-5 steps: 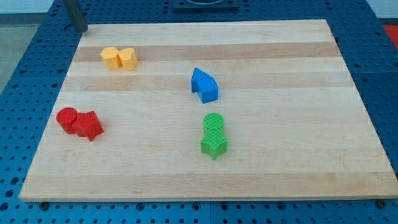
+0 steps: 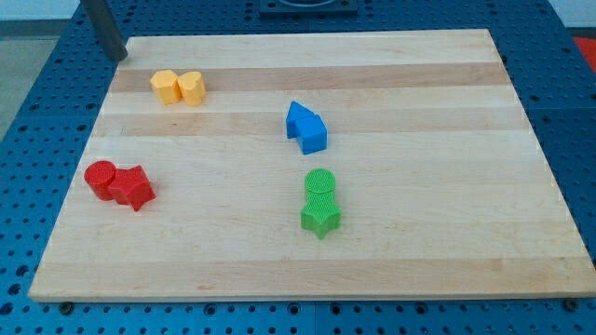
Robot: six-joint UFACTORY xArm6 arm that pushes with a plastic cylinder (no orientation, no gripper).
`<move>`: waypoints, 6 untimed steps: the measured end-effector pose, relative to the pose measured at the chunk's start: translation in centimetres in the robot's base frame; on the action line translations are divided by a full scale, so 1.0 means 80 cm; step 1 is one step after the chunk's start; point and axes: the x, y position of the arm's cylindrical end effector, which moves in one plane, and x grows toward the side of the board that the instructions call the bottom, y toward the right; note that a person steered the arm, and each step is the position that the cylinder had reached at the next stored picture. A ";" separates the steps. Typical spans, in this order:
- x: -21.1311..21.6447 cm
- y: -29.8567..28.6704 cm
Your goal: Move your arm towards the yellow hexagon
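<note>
Two yellow blocks stand touching side by side near the board's top left. The left one has flat facets like a hexagon; the right one has a shape I cannot make out. My tip (image 2: 117, 57) is at the board's top left corner, up and to the left of the yellow pair and well apart from it. The dark rod rises from it out of the view's top.
A red cylinder (image 2: 100, 178) touches a red star (image 2: 133, 189) at the left. Two blue blocks (image 2: 305, 127) sit joined at the centre. A green cylinder (image 2: 320, 186) touches a green star (image 2: 320, 220) below them. The wooden board (image 2: 447, 214) lies on a blue pegboard.
My tip has shifted a little to the view's left and down, along the board's top left corner. No block has moved.
</note>
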 end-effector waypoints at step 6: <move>0.112 0.120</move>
